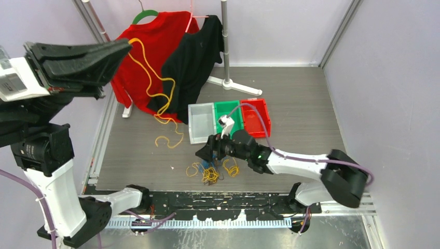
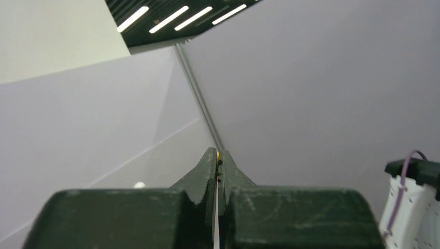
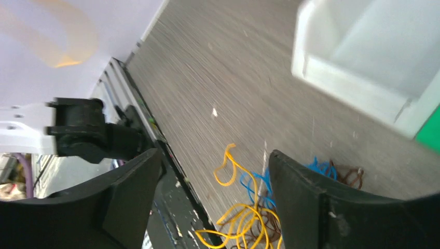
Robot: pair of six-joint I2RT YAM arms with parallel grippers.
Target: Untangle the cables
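**Limp wires: one yellow strand lifted, the knot lying at the near edge**

The cables [image 1: 210,173] lie in a small heap on the tabletop [image 1: 301,104], close to its near edge and just in front of the right end effector [image 1: 203,154]. The right wrist view shows yellow loops [image 3: 244,218] crossed with blue strands [image 3: 257,184] and a little dark brown wire [image 3: 353,176], all thin, round and glossy.

A separate long yellow cable [image 1: 166,120] hangs clear of the tabletop, running up in front of a hanging red shirt [image 1: 124,78] to the left end effector [image 1: 124,47]. That one is raised high at the left with its jaws pressed together on a sliver of yellow [image 2: 217,154].

The wires look very light and quite limp, yet springy enough to hold their curls. They probably slide easily over one another and snag wherever loops cross. A pull on one colour would likely drag the whole heap. The best hold seems to be a free outer loop or a loose end at the heap's edge, not the crossed middle.

The right end effector [image 3: 212,155] stands wide open above the heap and holds nothing; the wires show in the gap between its dark, matt fingers.

The tabletop is grey with a fine streaked grain. Behind the heap stand three hard plastic bins, grey [image 1: 193,124], green [image 1: 228,109] and red [image 1: 258,106]. A black shirt [image 1: 192,62] hangs beside the red one.
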